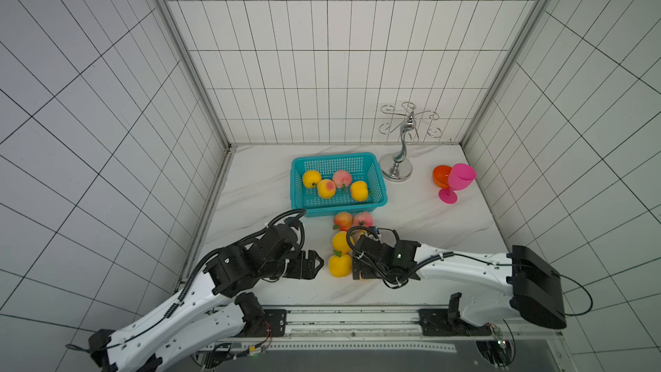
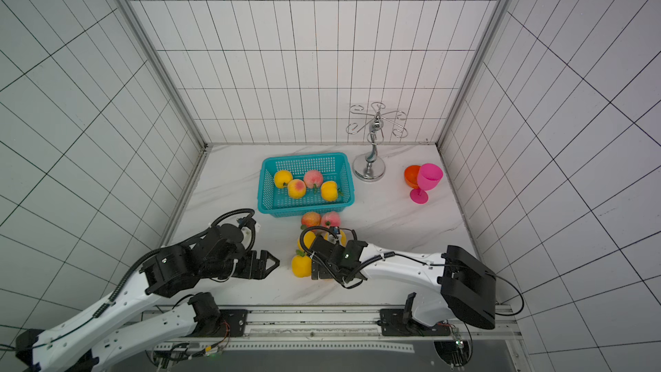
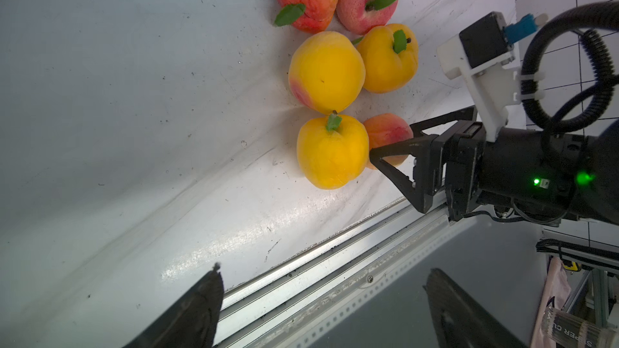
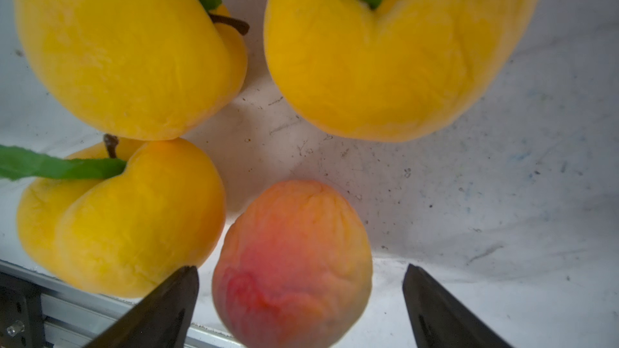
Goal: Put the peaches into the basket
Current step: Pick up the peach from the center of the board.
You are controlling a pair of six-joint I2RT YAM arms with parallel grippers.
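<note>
Though seemingly tight (table edge [image 4: 100, 299]), peach [image 4: 291, 262]

The white marbled desk [image 1: 429, 230] carried a turquoise basket [image 1: 343, 209], six loose peaches [image 1: 339, 265] clustered near it, a chrome stand [image 1: 396, 170], an orange goblet [image 1: 440, 175] and a pink goblet [image 1: 461, 177].

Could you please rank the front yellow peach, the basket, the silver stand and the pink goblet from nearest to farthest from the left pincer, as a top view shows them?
Measured from the left pincer:
1. Front yellow peach, just to its right, nearest the robot.
2. Basket, farther back, in the middle.
3. Silver stand, at the back, right of the basket.
4. Pink goblet, far out on the right side.
</note>
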